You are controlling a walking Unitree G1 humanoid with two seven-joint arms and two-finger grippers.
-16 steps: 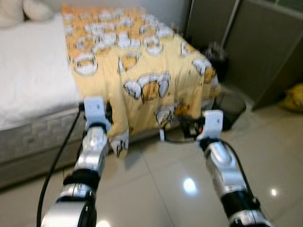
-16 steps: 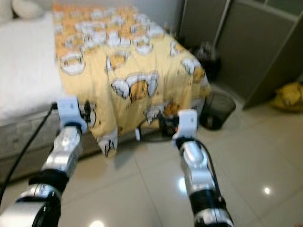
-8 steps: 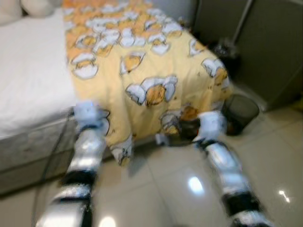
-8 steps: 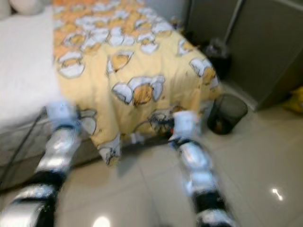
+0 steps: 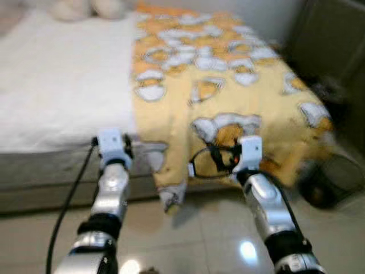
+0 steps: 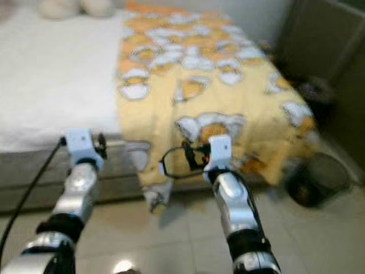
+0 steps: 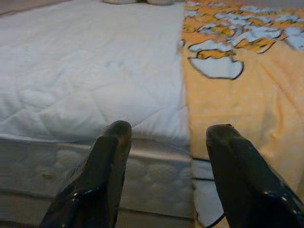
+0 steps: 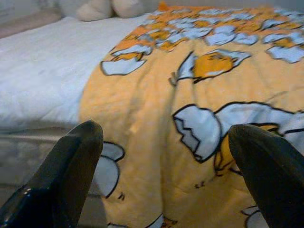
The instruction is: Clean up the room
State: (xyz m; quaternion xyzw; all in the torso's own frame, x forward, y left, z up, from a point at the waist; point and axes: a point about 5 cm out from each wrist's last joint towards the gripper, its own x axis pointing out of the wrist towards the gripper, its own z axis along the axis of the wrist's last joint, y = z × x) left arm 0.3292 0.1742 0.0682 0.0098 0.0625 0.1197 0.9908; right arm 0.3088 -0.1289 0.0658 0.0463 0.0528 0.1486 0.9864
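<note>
A yellow blanket [image 5: 228, 91] printed with cartoon eggs covers the right part of a bed and hangs over its edge down to the floor. The white mattress [image 5: 63, 85] lies bare to its left. Both silver arms reach toward the bed's near edge. My left gripper [image 7: 171, 129] is open and empty, facing the seam between mattress and blanket [image 7: 228, 95]. My right gripper [image 8: 167, 129] is open wide, close in front of the hanging blanket [image 8: 156, 118], not touching it. The left wrist mount [image 5: 111, 142] and right wrist mount [image 5: 249, 151] only partly hide the fingers in the head views.
A dark mesh bin [image 5: 331, 180] stands on the tiled floor [image 5: 188, 240] at the right, by the blanket's corner. Dark wardrobe doors [image 5: 336, 40] rise behind it. Pale plush shapes [image 5: 85, 7] lie at the head of the bed. A black cable [image 5: 68, 200] trails along the left arm.
The camera has swung left, so the bed now takes up more of the picture and the bin sits near the right edge. Both arms keep about the same outstretched pose.
</note>
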